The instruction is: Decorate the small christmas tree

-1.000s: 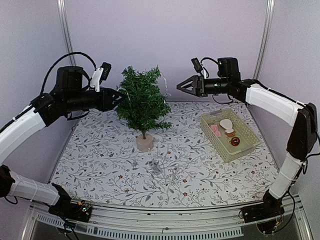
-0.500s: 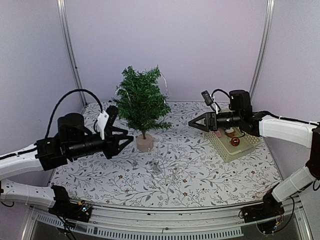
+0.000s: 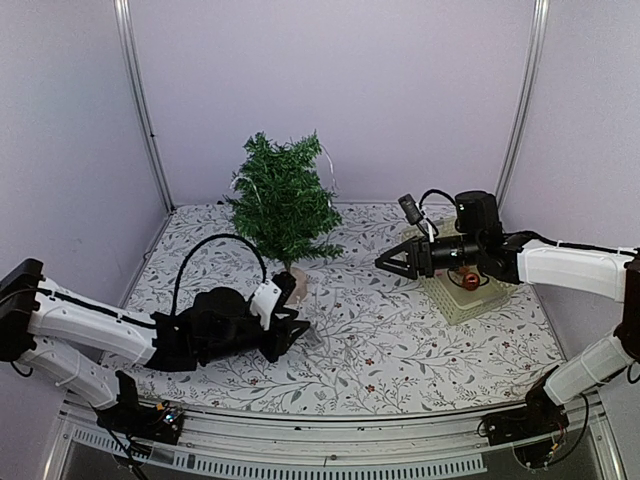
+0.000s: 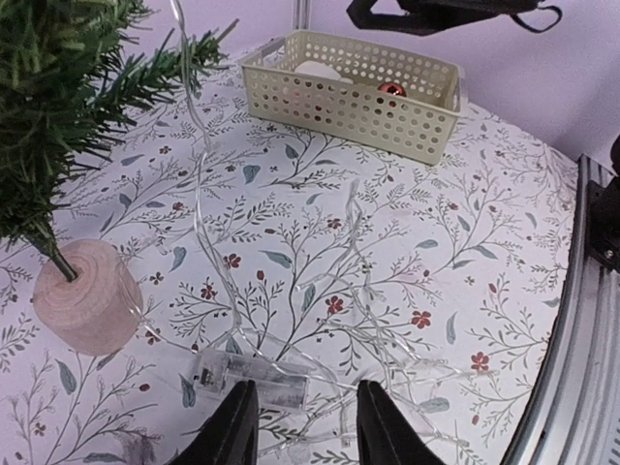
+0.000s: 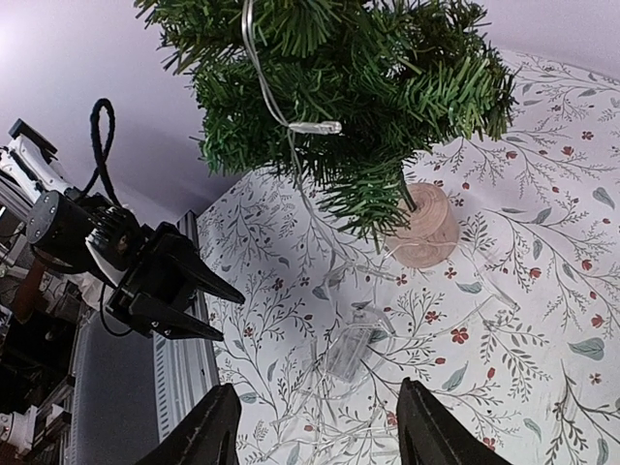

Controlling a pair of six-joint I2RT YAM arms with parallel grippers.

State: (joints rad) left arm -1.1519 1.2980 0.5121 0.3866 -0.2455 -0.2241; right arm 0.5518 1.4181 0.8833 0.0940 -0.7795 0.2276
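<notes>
Floral-print tablecloth point(image 3: 400, 340) inside a pale lilac booth. At 12 o'clock on the table: small christmas tree point(image 3: 284, 205), upright, round base point(image 4: 87, 310) flat on the cloth. Clear string of lights point(image 5: 315, 127) hung in the branches, trailing down to a loose tangle on the cloth and a clear battery box point(image 4: 247, 376) at about 5 o'clock of the base. At 3 o'clock: cream basket point(image 4: 354, 87) with a red ball point(image 4: 390, 90) and pale ornaments inside.

left gripper point(image 4: 304, 397): low over the cloth, jaws parted, grasping nothing, battery box just ahead of the fingertips.
right gripper point(image 3: 382, 263): raised between tree and basket, jaws parted, empty, aimed toward 9 o'clock.

Likely faults from this layout, with causes:

- Tree tipped or dragged. Cause: box or tangle lifted with the wire taut to the branches; narrow base, probably little weight. Keep slack in the wire.
- Snag. Cause: loose loops catching on a fingertip or on lower branches during the lift.
- Weak or missed grip. Cause: clear wire and clear box hard to separate from the busy print; closing on one thin strand instead of the box.
- Arm contact. Cause: both grippers converging on the tangle at 6 o'clock of the tree.
- Basket shoved. Cause: right forearm passing low across it.
</notes>
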